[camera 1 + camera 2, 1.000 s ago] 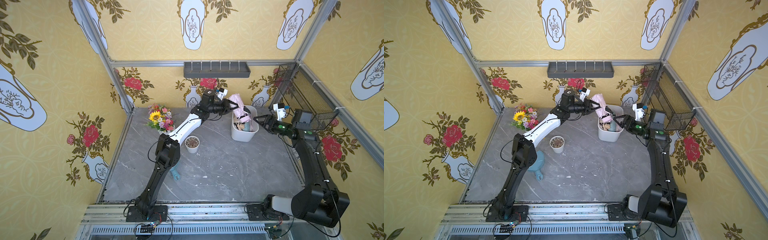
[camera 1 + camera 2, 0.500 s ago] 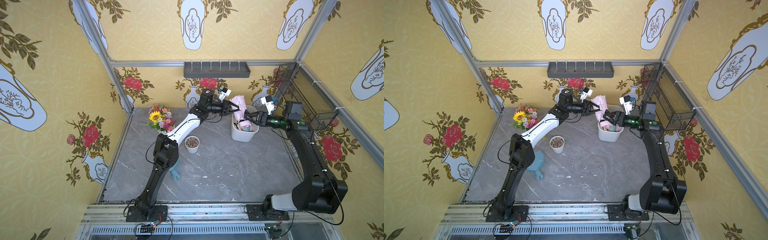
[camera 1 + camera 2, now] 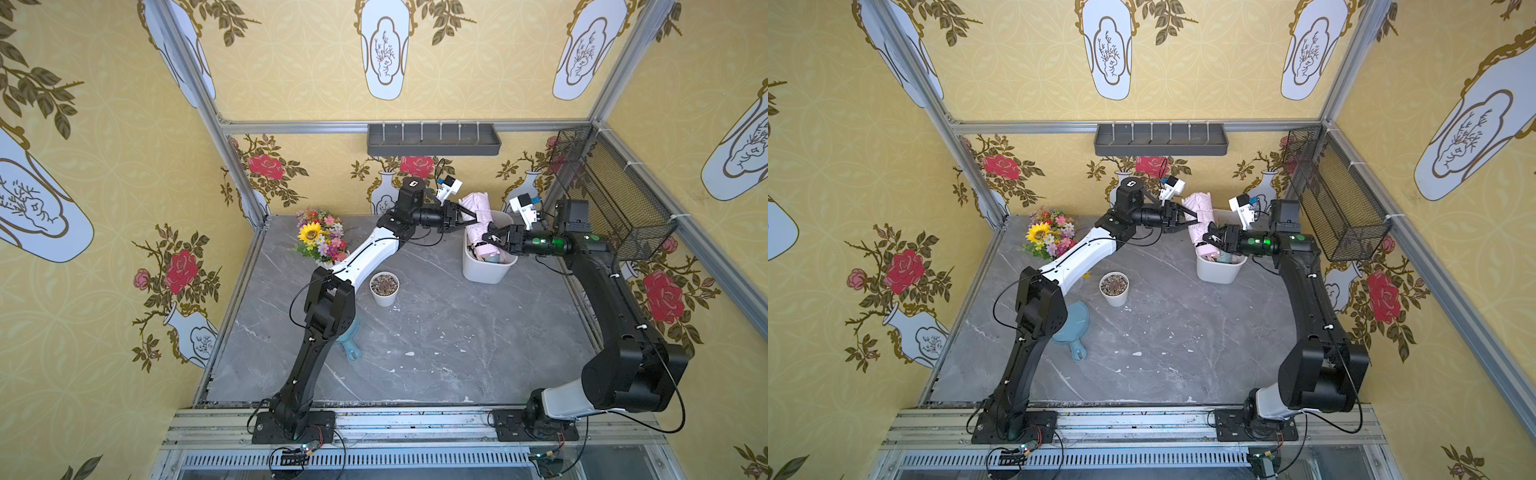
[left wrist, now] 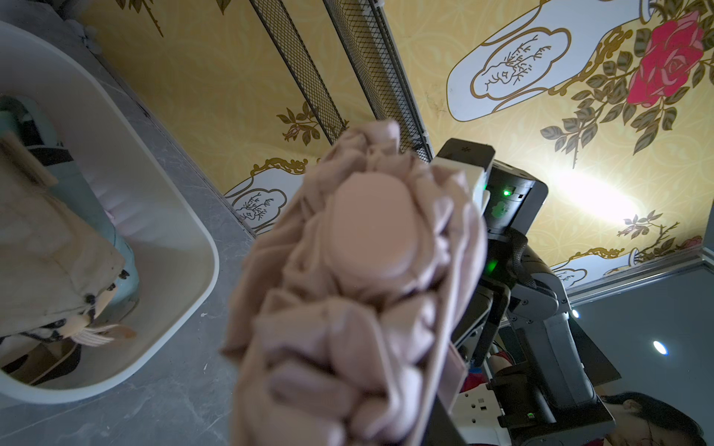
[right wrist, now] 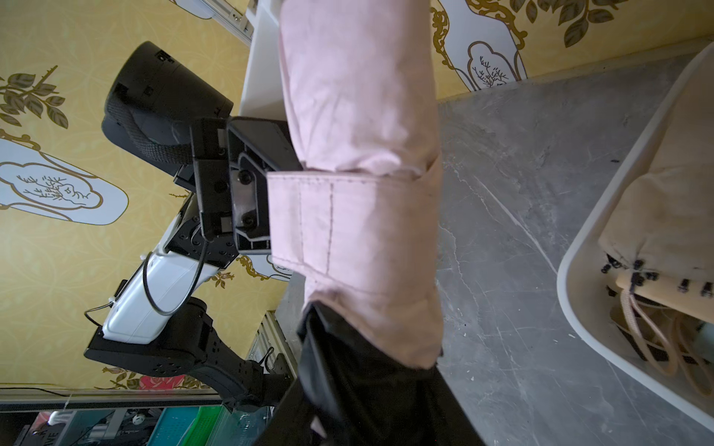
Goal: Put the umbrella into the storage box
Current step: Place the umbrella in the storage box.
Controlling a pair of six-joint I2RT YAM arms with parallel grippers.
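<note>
1. In both top views the left pincer [image 3: 467, 216] [image 3: 1192, 216] is pinching the folded pink umbrella [image 3: 478, 205] [image 3: 1200, 205] near its upper half and holds it tilted. The right pincer [image 3: 491, 240] [image 3: 1211, 240] sits lower on the same umbrella, close below the left pincer. Whether it squeezes the cloth or only stands around it, I cannot tell. The white storage box [image 3: 484, 272] [image 3: 1219, 272] stands just beneath both pincers. The umbrella's lower end is at the box's mouth, but I cannot tell whether it is inside or just above.

2. In the left wrist view only one of the left pincer's jaws shows, at the bottom right. The umbrella [image 4: 359, 270] fills the space right ahead of them, blurred, with its round end cap facing the camera. The storage box [image 4: 201, 247] lies off to one side and holds a beige drawstring bag [image 4: 50, 247]. The right arm [image 4: 541, 309] is behind the umbrella.

3. In the right wrist view one of the left pincer's fingers [image 5: 247, 200] presses against the umbrella [image 5: 359, 116] beside its pink strap. The storage box [image 5: 572, 270] is apart from the umbrella, with grey table [image 5: 502, 193] between them.
</note>
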